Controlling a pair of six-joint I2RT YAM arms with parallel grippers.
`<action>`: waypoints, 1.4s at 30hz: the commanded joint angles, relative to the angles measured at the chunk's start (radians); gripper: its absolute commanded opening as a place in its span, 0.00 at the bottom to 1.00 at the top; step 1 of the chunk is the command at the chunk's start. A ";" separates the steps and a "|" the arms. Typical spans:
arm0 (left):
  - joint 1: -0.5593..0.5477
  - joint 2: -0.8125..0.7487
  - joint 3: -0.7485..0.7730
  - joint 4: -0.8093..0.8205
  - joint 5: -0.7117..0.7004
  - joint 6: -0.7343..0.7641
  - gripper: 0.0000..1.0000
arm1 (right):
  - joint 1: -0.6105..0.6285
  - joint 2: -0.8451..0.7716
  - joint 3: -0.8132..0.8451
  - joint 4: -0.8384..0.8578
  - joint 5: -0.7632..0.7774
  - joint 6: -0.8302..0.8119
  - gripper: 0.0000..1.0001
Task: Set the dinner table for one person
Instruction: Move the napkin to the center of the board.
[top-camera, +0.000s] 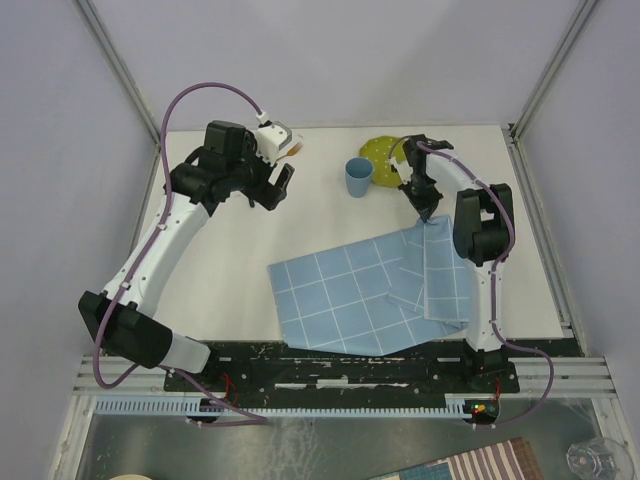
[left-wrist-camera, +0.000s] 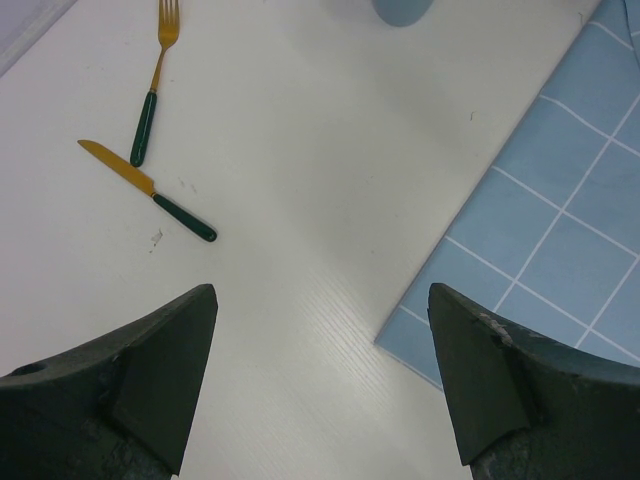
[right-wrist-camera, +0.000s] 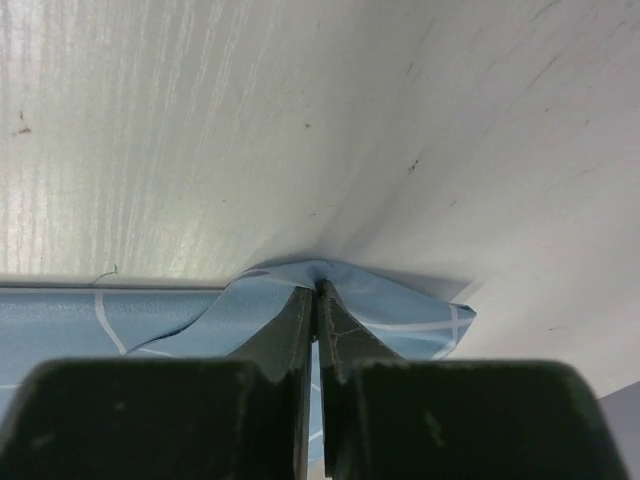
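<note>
The white dinner table (top-camera: 330, 215) carries a light-blue cloth with a white grid (top-camera: 345, 295), and the cloth's right side is folded over on itself. My right gripper (top-camera: 428, 216) is down at the cloth's far right corner. In the right wrist view it (right-wrist-camera: 317, 290) is shut on a pinched-up ridge of the cloth (right-wrist-camera: 400, 300). My left gripper (top-camera: 279, 186) hovers open over bare table at the far left, holding nothing (left-wrist-camera: 320, 292). Beyond it lie a gold fork (left-wrist-camera: 158, 80) and a gold knife (left-wrist-camera: 150, 190), both green-handled.
A blue cup (top-camera: 358, 178) stands at the far middle, just left of a yellow-green plate (top-camera: 381, 156); the cup's base (left-wrist-camera: 403, 10) shows at the top of the left wrist view. Metal frame posts (top-camera: 540, 90) and grey walls border the table.
</note>
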 joint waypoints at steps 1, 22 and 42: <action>0.003 -0.029 0.038 0.013 0.005 0.036 0.93 | 0.003 -0.057 0.004 0.012 0.052 0.003 0.02; 0.003 -0.041 0.010 0.002 0.013 0.045 0.93 | -0.097 -0.359 0.000 -0.012 0.085 -0.037 0.02; 0.005 0.009 0.087 -0.023 0.056 0.008 0.92 | -0.306 -0.363 -0.006 -0.051 -0.058 -0.070 0.02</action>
